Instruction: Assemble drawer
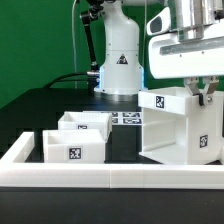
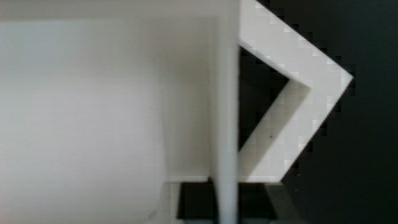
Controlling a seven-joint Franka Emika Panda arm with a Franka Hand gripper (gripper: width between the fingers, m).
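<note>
A large white drawer case (image 1: 178, 128) with black marker tags stands at the exterior view's right. My gripper (image 1: 203, 93) is right above it, its fingers closed on the case's top edge. In the wrist view a thin white panel edge (image 2: 226, 100) runs straight between my dark fingers (image 2: 199, 204), and my gripper (image 2: 226, 206) is shut on it. A broad white wall (image 2: 107, 90) lies on one side of it and an angled white rim (image 2: 306, 90) on the other. Two small white open drawer boxes (image 1: 74, 147) sit at the exterior view's left centre.
A white rail (image 1: 100, 178) runs along the table's front edge and up the left side. The marker board (image 1: 128, 118) lies flat behind the boxes. The arm's white base (image 1: 118, 60) stands at the back, with a black cable beside it.
</note>
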